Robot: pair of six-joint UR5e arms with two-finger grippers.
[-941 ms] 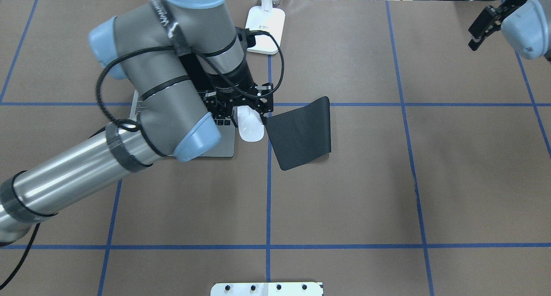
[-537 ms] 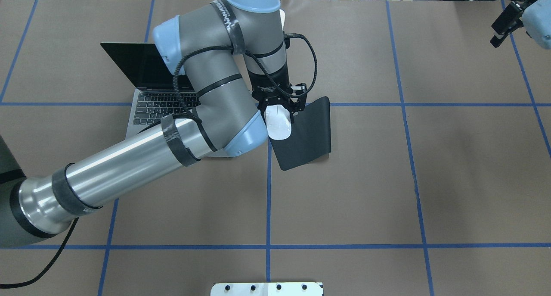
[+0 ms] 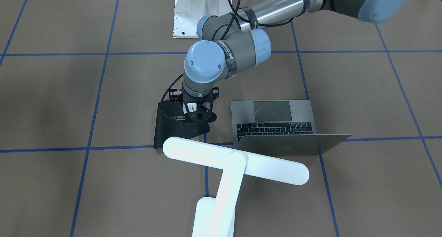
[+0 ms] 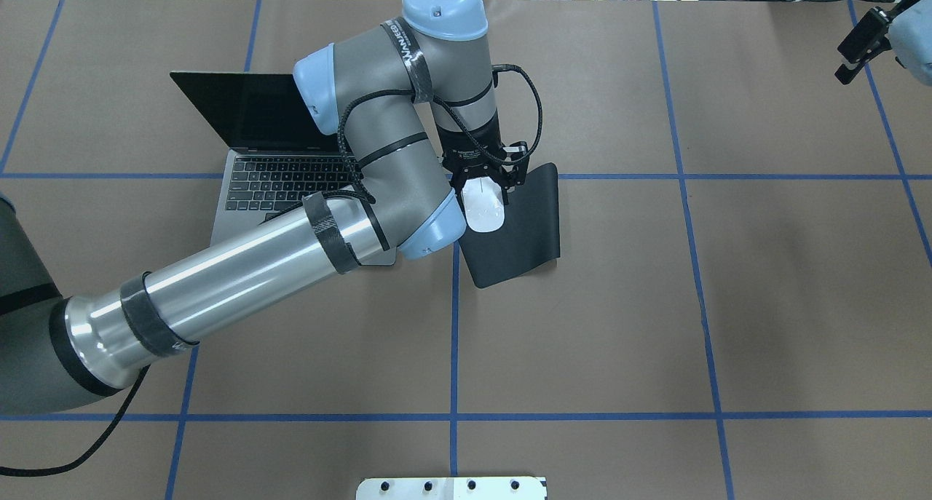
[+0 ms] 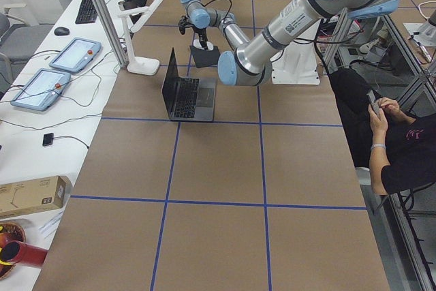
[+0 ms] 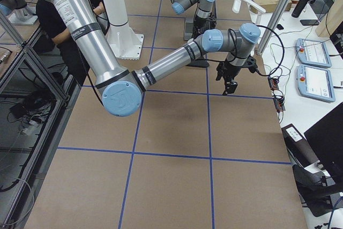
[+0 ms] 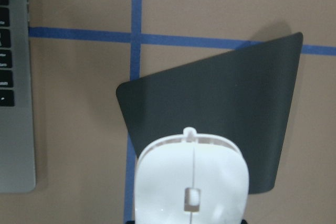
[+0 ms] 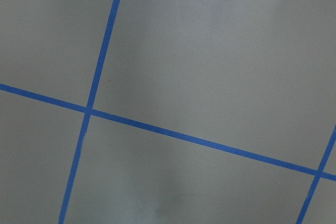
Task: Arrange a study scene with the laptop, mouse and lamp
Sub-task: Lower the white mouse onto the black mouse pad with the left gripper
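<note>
Now, the thin space-grey metal laptop (image 4: 291, 187) is seen open at the left. Just right of it, the small flat white oval mouse (image 4: 484, 212) is clamped by its long sides in the left gripper (image 4: 485, 188), over the left part of the black flexible mouse pad (image 4: 528, 231). It is judged light, rigid and slippery, so a side grip suits. Far right, the right gripper (image 4: 858, 41) is open.

Overhead and front-facing views face each other, sharing the laptop (image 4: 284, 183).
</note>
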